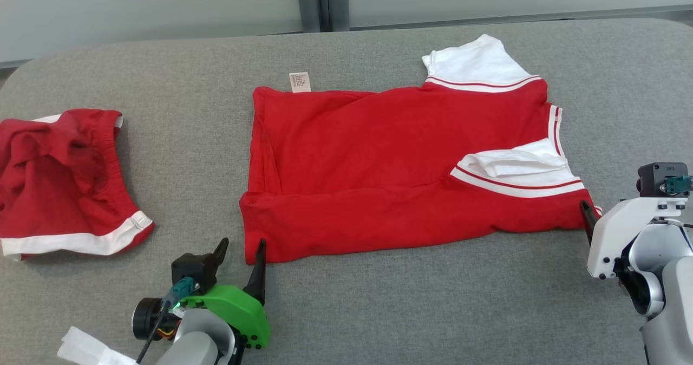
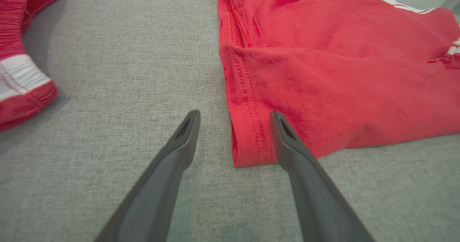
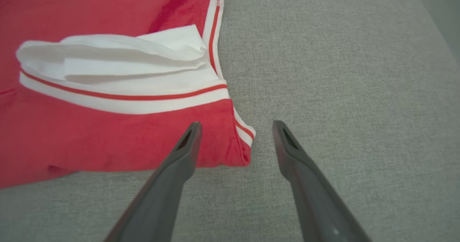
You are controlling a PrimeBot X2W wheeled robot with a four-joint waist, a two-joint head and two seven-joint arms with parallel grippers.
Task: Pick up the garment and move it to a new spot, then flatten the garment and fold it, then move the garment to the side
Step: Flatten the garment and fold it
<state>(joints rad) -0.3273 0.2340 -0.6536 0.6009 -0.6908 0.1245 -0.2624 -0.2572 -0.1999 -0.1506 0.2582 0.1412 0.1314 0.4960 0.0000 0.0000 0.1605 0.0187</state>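
Observation:
The garment is a red T-shirt with white, red-striped sleeves, lying spread on the grey table with its near edge folded over. My left gripper stands open at its near left corner. In the left wrist view the hem corner lies between the spread fingers of that gripper, ungripped. My right gripper is at the near right corner, one dark finger showing. In the right wrist view it is open, and the striped corner of the garment lies between its fingers.
A second red piece of clothing with a white band lies crumpled at the table's left, also seen in the left wrist view. A white scrap sits by my left arm. Grey posts stand behind the table.

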